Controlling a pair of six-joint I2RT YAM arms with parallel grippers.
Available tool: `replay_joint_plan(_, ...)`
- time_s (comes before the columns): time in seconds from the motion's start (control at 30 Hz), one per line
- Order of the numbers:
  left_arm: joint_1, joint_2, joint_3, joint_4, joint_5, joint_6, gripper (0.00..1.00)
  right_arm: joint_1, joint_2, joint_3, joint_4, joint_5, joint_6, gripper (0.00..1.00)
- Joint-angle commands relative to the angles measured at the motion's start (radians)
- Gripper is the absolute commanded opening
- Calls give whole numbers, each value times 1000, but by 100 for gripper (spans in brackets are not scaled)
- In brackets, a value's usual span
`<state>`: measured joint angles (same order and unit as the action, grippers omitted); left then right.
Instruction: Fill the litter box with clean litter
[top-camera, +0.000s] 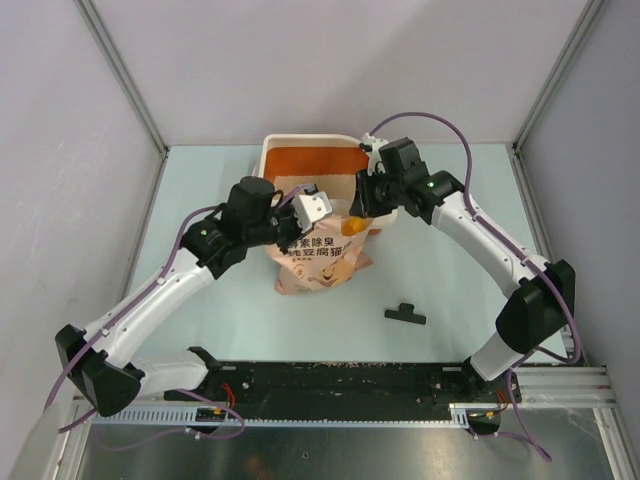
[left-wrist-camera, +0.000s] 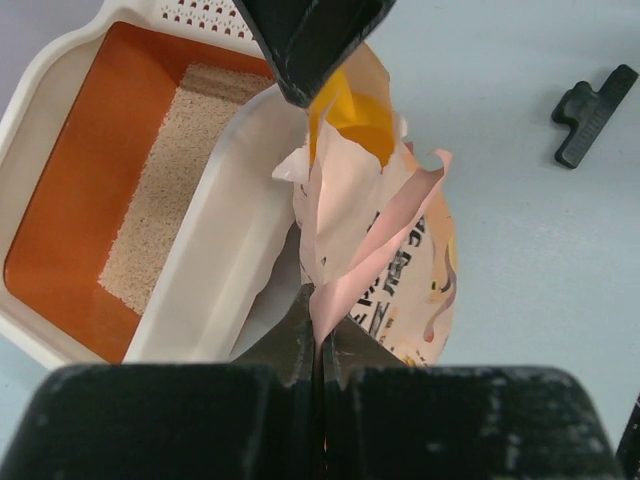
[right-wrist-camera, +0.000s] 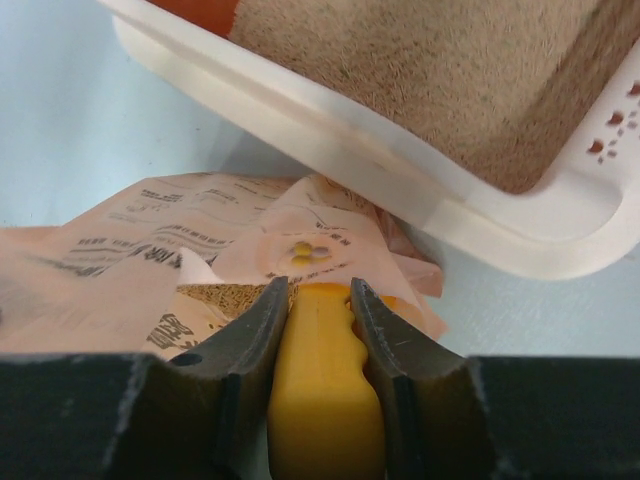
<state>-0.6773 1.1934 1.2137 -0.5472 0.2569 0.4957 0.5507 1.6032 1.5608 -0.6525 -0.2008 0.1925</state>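
Note:
The litter box (top-camera: 275, 150) is a cream tray with orange inner walls at the table's far middle. Pale beige clean litter (left-wrist-camera: 165, 185) covers part of its floor; the right wrist view also shows the litter (right-wrist-camera: 420, 70). A pink printed bag (top-camera: 318, 265) stands against the box's near wall, its torn top open. My left gripper (left-wrist-camera: 322, 312) is shut on a flap of the bag's top edge. My right gripper (right-wrist-camera: 318, 295) is shut on the handle of an orange scoop (right-wrist-camera: 320, 400), whose bowl (left-wrist-camera: 355, 115) sits in the bag's mouth. Granules (right-wrist-camera: 225, 295) show inside the bag.
A black clip (top-camera: 405, 314) lies on the pale table to the right of the bag, nearer the arm bases. Grey walls enclose the table on the left, back and right. A black rail runs along the near edge.

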Motion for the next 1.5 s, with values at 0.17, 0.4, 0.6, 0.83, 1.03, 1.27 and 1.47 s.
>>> replay_joint_plan(0.17,-4,15,105,92,117,-72,0,29,37,-125,80,196,85,0)
replay_joint_plan(0.4,-4,93,187,110,113,-91,0,48,92,-149,109,130,183,0)
replay_joint_plan(0.6,-4,109,181,113,119,-101,0,48,124,-176,155,-32,268,0)
replay_joint_plan(0.83,-5,75,139,112,68,-88,0,-26,43,-343,511,-311,423,0)
replay_joint_plan(1.03,-4,49,95,102,39,-54,0,-154,38,-389,735,-538,574,0)
replay_joint_plan(1.27,-4,40,84,63,5,13,0,-306,55,-389,863,-808,763,0)
replay_joint_plan(1.47,-5,6,83,49,12,43,0,-434,-9,-389,665,-878,674,0)
